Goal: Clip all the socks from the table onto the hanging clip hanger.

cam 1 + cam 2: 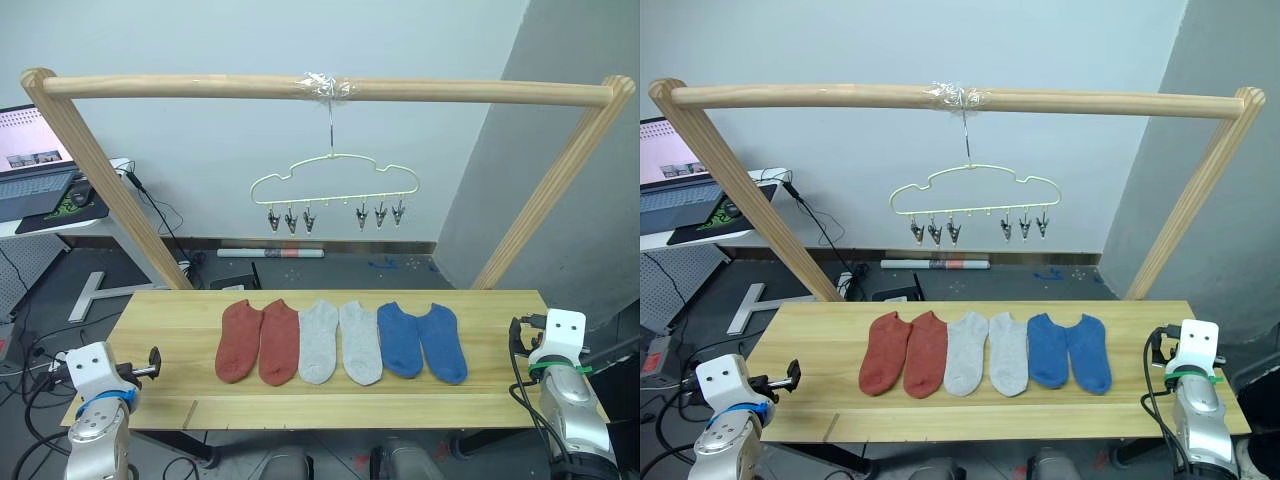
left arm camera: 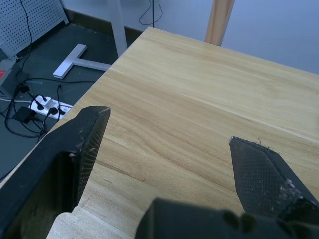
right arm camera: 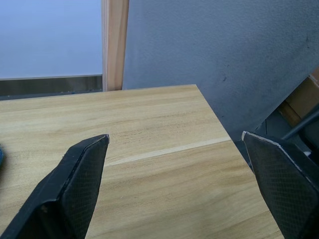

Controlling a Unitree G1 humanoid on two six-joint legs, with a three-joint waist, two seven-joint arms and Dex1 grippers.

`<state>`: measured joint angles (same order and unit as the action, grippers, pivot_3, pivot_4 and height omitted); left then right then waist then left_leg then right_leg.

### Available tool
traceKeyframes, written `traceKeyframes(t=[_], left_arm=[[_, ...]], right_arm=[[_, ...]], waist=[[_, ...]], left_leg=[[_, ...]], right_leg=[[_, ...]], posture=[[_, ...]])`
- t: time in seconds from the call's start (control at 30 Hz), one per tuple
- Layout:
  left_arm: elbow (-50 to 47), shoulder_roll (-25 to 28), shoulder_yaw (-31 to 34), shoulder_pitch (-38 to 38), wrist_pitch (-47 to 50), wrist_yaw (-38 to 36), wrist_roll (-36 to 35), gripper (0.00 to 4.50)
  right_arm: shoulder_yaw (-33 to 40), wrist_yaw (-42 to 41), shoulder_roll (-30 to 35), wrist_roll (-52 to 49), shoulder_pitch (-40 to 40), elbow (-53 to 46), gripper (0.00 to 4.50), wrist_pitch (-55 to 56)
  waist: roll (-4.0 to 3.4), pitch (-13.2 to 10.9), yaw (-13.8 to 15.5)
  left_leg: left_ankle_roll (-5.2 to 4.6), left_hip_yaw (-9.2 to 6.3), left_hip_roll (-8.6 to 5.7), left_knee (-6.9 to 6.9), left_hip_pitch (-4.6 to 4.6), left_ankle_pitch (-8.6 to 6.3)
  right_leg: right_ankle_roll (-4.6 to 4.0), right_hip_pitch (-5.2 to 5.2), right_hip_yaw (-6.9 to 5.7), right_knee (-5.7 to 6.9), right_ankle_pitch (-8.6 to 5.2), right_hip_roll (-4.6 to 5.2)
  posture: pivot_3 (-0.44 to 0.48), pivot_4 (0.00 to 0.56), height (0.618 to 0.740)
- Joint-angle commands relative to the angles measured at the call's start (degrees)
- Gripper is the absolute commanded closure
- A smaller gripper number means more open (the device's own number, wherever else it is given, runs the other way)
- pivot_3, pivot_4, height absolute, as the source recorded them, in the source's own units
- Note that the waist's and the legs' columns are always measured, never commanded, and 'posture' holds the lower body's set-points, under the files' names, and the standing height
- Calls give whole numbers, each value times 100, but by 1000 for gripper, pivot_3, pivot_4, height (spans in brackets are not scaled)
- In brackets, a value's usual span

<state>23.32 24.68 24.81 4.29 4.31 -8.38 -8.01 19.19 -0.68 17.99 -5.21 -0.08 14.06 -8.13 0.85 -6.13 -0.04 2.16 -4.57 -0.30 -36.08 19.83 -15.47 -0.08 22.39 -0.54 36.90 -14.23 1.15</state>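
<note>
From the head views we see six socks lying flat in a row across the middle of the desk (image 1: 160,305), each touching or just beside the next: two rust-red socks (image 1: 258,341) on the left, two light grey socks (image 1: 339,342) in the centre and two blue socks (image 1: 422,341) on the right. Above and beyond them the clip hanger (image 1: 333,178) hangs by its hook from the wooden pole frame (image 1: 180,86), taped at the top bar, with six dark clips (image 1: 290,219) in two groups of three, all empty. A laptop (image 1: 35,165) sits on a side surface at far left. Our left gripper (image 2: 167,134) hovers at the near left end of the desk, our right gripper (image 3: 177,142) at the near right end, both well apart from the socks. In the left wrist view we see our two black fingers (image 2: 82,144) spread wide over bare wood, holding nothing. In the right wrist view the fingers (image 3: 82,172) are likewise spread wide and empty over the desk's far right corner, with a sliver of blue sock at the picture's edge.
</note>
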Motion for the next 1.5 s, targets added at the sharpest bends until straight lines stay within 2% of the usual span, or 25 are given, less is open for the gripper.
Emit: traceKeyframes(t=[0.03, 0.73, 0.9, 0.97, 1.2, 1.33, 1.5], left_arm=[[-48, 143, 87, -54, -46, -55, -72, 67], [-352, 165, 149, 117, -98, -286, -293, 67], [-1260, 111, 39, 262, -60, -581, -477, 67], [-1845, 19, 8, 310, 40, -710, -676, 67], [-2693, -251, -334, 138, 535, -715, -823, 2214], [-2991, -413, -927, -360, 852, -557, -528, 3455], [-3024, -629, -1311, -877, 1002, -461, -420, 3455]], right_arm=[[51, 28, 113, 55, -73, -63, 0, 106], [-25, 45, 65, 93, -119, -61, 0, 161], [-213, -200, 178, 196, -192, -261, 0, 301], [-446, -576, 224, 143, -295, -408, 0, 315], [-1133, -1451, 413, 182, -435, -981, 0, 160], [-1400, -2142, 436, -237, -707, -1407, 0, -187], [-1857, -3065, 529, -594, -1079, -1886, 0, -420]], waist=[[0, 1, 0], [0, 1, 3], [2, -10, 1], [0, -15, -2], [-5, -132, -4], [8, -212, 1], [20, -283, -11]], left_leg=[[0, 0, 0, 0, 0, 0], [0, 0, 0, 0, -1, 0], [0, -1, 3, -1, -1, 0], [0, 2, 4, -1, -1, 0], [0, 3, 0, 0, 2, 0], [0, -5, -1, -2, 4, 1], [1, -4, -2, -4, 3, 1]], right_leg=[[0, 0, 0, 0, 0, 0], [20, 0, 0, 0, 12, -1], [16, 0, 0, 2, 10, 0], [-7, -1, 4, 1, -4, 0], [15, -9, 4, 4, 8, -2], [19, 2, -3, 4, 11, -8], [24, -1, -4, 3, 14, -9]], posture=[[55, 60, 740], [59, 70, 740], [52, 83, 740], [54, 95, 740], [48, 120, 740], [31, 133, 740], [7, 145, 740]])
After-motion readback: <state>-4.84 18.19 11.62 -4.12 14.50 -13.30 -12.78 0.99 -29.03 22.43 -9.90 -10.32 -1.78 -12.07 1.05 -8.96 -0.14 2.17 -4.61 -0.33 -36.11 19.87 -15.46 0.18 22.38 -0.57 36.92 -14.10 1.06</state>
